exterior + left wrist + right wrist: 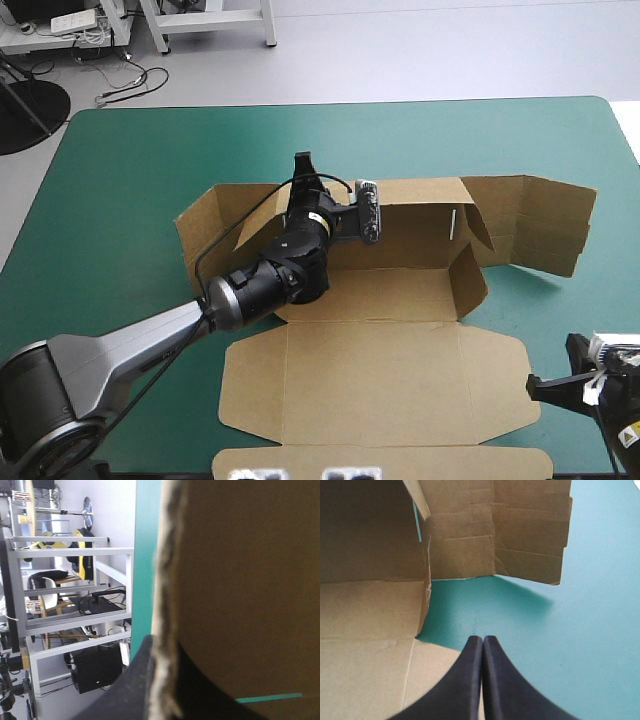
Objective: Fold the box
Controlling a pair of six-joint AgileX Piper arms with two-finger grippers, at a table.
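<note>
While one brown box [400, 290] sits partly raised on the middle of the teal-green cover [120, 180], two grippers are in view. The left gripper [302, 168] reaches across the box's left end and pinches the upright far wall, the board's raw edge caught between its black fingers [135, 680]. That arm's wrist lies over the tray's floor. The right gripper [482, 642], its fingers pressed together into one point, is over bare cover near the table's near right corner, just beside the flat lid panel [380, 395].
</note>
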